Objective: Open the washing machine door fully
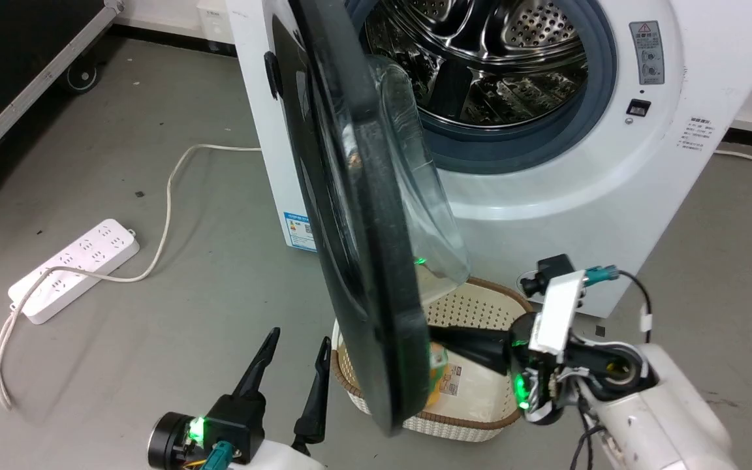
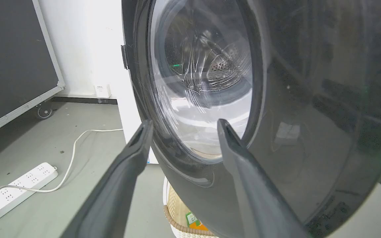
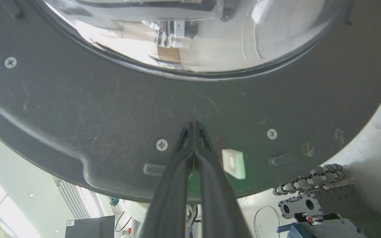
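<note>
nearest the head camera, the left gripper (image 1: 301, 336) hangs with fingers spread, holding nothing. the right gripper (image 3: 193, 124), fingers pressed together, seems to touch the inner face of the round glossy black washing machine door (image 1: 356, 215), which stands roughly half swung; more opening is left. beyond, stickers (image 1: 647, 52) on the white machine (image 1: 546, 215) are too small to read.

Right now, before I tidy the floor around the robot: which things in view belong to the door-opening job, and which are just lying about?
Part of the job:
washing machine door, standing part open
right gripper, shut, tips at the door's inner face
left gripper, open, beside its outer face

Lying about:
power strip and its cable
wicker basket by the machine
wheeled black case
</note>
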Controlling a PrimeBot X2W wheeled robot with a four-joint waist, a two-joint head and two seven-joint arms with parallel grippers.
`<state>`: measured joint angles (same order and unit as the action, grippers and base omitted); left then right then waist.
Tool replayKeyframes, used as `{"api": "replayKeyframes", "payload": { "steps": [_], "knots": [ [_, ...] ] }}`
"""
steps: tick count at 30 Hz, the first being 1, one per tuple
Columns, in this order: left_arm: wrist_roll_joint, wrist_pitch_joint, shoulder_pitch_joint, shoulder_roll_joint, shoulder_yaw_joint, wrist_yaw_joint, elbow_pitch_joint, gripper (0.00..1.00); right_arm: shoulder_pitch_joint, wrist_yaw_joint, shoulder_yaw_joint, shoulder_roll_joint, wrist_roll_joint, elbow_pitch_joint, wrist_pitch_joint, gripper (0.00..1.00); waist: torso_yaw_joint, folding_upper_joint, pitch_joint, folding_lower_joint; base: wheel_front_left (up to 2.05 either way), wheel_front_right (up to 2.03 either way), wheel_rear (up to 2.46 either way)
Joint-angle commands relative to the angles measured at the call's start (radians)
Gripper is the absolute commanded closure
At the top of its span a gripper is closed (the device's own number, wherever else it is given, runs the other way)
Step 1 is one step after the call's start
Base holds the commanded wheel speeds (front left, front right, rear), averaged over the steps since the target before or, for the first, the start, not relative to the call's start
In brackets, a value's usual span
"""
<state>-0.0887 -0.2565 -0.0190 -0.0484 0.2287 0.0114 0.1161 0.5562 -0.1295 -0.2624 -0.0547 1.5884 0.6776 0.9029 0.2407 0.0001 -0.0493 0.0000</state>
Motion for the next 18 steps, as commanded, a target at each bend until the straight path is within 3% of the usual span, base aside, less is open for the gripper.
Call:
{"api": "replayKeyframes", "payload": {
  "steps": [1, 5, 6, 13, 18],
  "knots": [
    [0.002, -0.005, 0.016, -0.002, 0.003, -0.003, -0.002, 0.0, -0.02, -0.001, -0.026, 0.004, 0.019, -0.006, -0.01, 1.0, 0.0, -0.0001, 0.0, 0.0, 0.0, 0.0, 0.0],
    [0.001, -0.005, 0.021, -0.002, 0.002, -0.006, -0.001, 0.0, -0.015, -0.001, -0.085, 0.004, 0.036, 0.001, -0.04, 1.0, -0.006, -0.0001, 0.004, 0.0, 0.0, 0.0, 0.0],
    [-0.002, -0.005, 0.03, -0.002, -0.003, -0.012, 0.0, 0.0, 0.01, -0.001, -0.069, -0.014, 0.013, 0.008, -0.131, 0.0, -0.023, -0.0001, 0.022, 0.0, 0.0, 0.0, 0.0],
    [-0.005, -0.005, 0.043, -0.002, -0.032, -0.014, 0.007, 0.0, -0.05, -0.001, -0.004, -0.13, -0.118, -0.145, -0.388, 0.0, -0.065, -0.0001, 0.065, 0.0, 0.0, 0.0, 0.0],
    [-0.02, -0.005, 0.059, -0.002, -0.067, -0.004, 0.012, 0.0, -0.154, -0.001, -0.022, -0.234, -0.345, -0.319, -0.644, 0.0, -0.109, -0.0001, 0.084, 0.0, 0.0, 0.0, 0.0]
  ]
}}
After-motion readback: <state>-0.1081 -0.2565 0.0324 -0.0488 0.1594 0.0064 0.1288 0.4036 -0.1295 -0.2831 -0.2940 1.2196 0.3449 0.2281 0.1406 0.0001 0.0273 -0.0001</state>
